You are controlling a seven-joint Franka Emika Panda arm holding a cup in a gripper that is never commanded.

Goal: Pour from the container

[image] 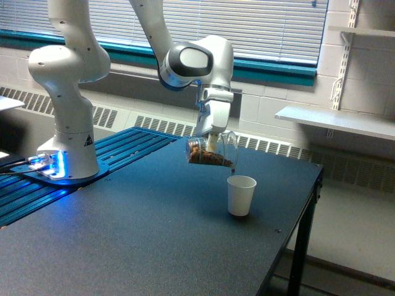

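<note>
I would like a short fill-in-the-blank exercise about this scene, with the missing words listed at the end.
1. The gripper holds a clear container with ____ granular bits inside.
2. The container is tipped so that its open end points toward the exterior view's ____.
3. Below that open end, a ____ paper cup stands upright.
4. The paper cup rests on a dark ____.

Missing words: brown; right; white; table
</note>
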